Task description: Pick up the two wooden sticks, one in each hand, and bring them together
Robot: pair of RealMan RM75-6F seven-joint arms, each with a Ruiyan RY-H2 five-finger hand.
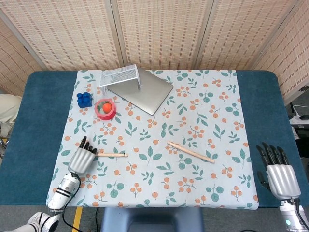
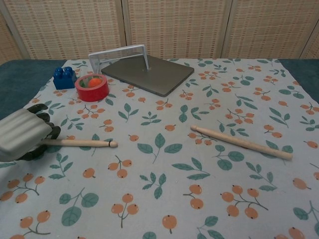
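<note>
Two wooden sticks lie on the floral cloth. My left hand [image 1: 82, 157] [image 2: 24, 135] has its fingers curled round the left end of the shorter stick [image 1: 112, 154] [image 2: 82, 143], thumb underneath; the stick's free end still rests on the cloth. The longer stick [image 1: 190, 152] [image 2: 240, 142] lies untouched right of centre, slanting down to the right. At the table's front right corner my right hand [image 1: 280, 171] hovers off the cloth with its fingers spread and nothing in them. The chest view does not show it.
A red tape roll [image 1: 105, 108] [image 2: 91, 87] with an orange ball inside and a blue block [image 1: 84, 99] [image 2: 64, 77] sit at the back left. A grey slab [image 1: 147, 92] [image 2: 149, 73] with a wire frame [image 1: 120, 76] lies behind the centre.
</note>
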